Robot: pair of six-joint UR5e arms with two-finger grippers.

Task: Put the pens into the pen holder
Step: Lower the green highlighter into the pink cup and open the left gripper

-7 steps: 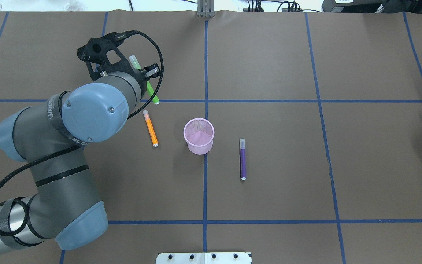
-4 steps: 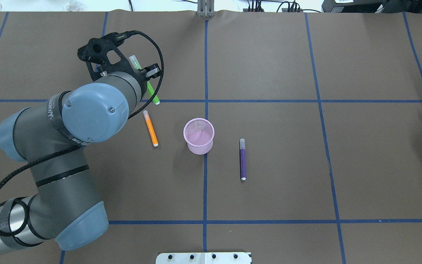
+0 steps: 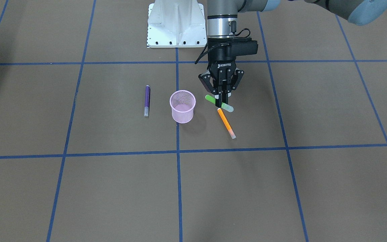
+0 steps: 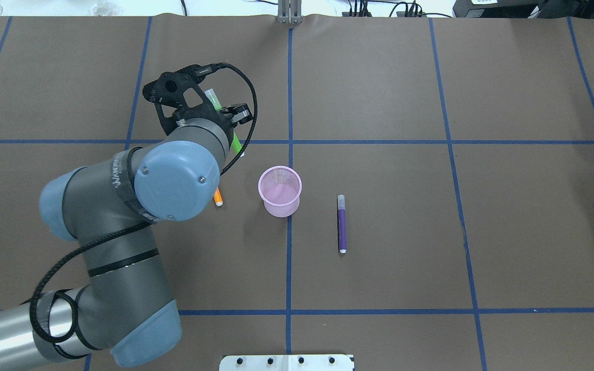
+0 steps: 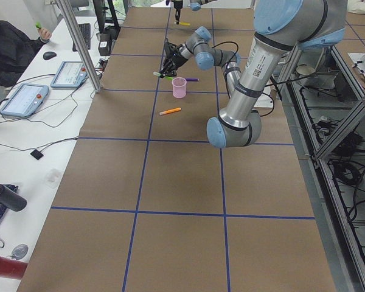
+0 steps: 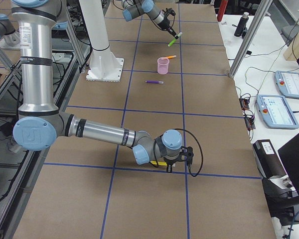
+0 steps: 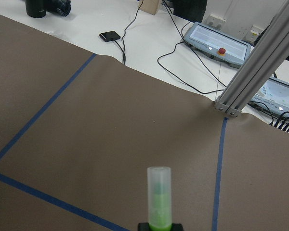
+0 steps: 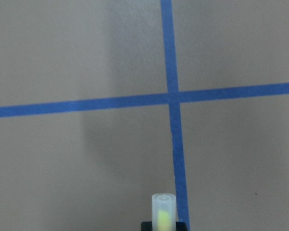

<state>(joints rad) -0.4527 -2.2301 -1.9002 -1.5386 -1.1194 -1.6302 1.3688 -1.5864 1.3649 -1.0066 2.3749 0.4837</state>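
Had the left gripper (image 3: 221,102) pinched shut on the green pen (image 3: 210,98), tilted, up off the table (image 3: 281,188) beside the pink cup (image 3: 182,115). Spotted the orange pen (image 3: 226,123) lying near it, purple pen (image 3: 146,98) flat on the cup's other side. Found the right gripper (image 6: 175,162) clamped on the yellow pen (image 8: 164,214), well apart.

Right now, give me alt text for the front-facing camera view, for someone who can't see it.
The left gripper, pointing down, holds a green pen crosswise just right of an empty pink mesh pen holder on a brown table with blue grid lines. An orange pen lies nearer the camera, and a purple pen lies left of the holder.
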